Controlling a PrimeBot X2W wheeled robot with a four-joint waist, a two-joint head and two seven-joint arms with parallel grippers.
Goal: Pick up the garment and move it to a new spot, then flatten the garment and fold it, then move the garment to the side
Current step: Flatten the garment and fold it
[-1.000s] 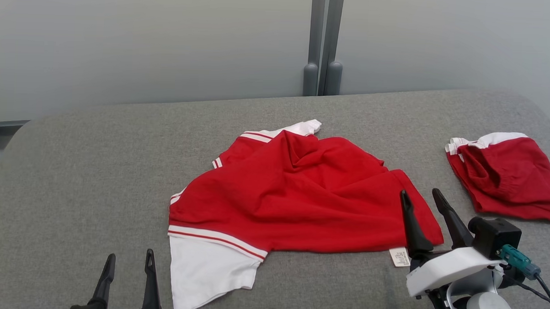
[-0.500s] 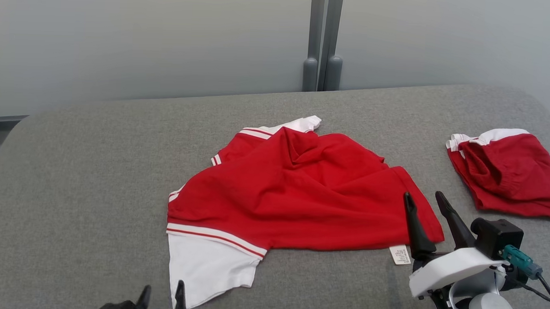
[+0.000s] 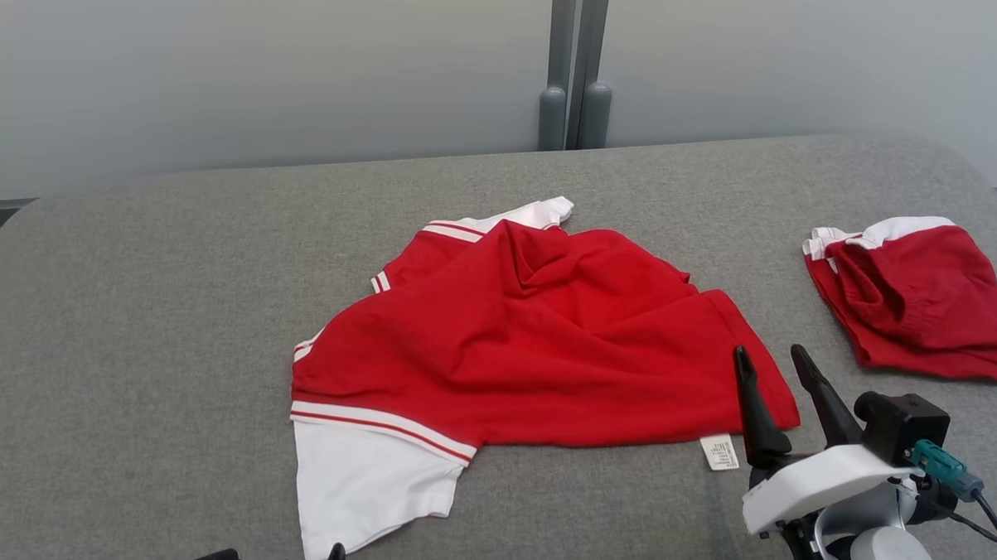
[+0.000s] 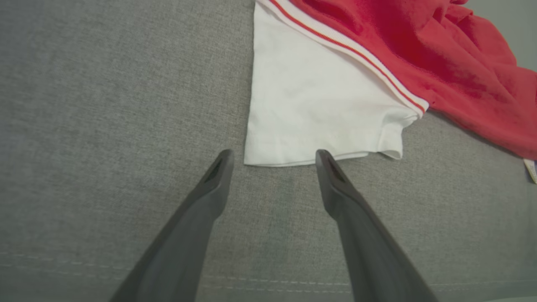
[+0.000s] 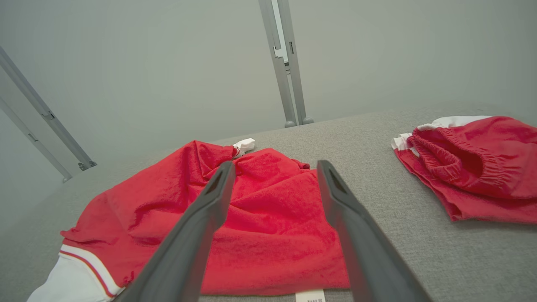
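Cloth takes the middle of the head view: the garment, a red shirt with white striped trim, lies rumpled and half spread at the centre of the grey tabletop. Its white sleeve lies flat toward the lower left, and a small label pokes out from the hem at the lower right. A second red garment with a white edge sits bunched at the right edge, well apart from the shirt. Two grey posts rise against the pale wall at the top centre. The right claw stands at the lower right with its two dark fingers spread, their tips over the shirt's right edge and nothing between them. The left claw barely shows at the bottom edge, just beside the sleeve. In the left wrist view that claw's fingers rise from the bottom, spread wide and holding nothing. One tip lies on bare tabletop just beside the sleeve's lower corner and the other at the sleeve's hem; whether it touches the fabric I cannot tell. Red cloth fills the upper right. In the right wrist view the fingers are spread and empty, framing the shirt's red folds at the centre. The label is at the bottom edge, the second red garment shows an elastic waistband at the right, and the posts are at the top centre.
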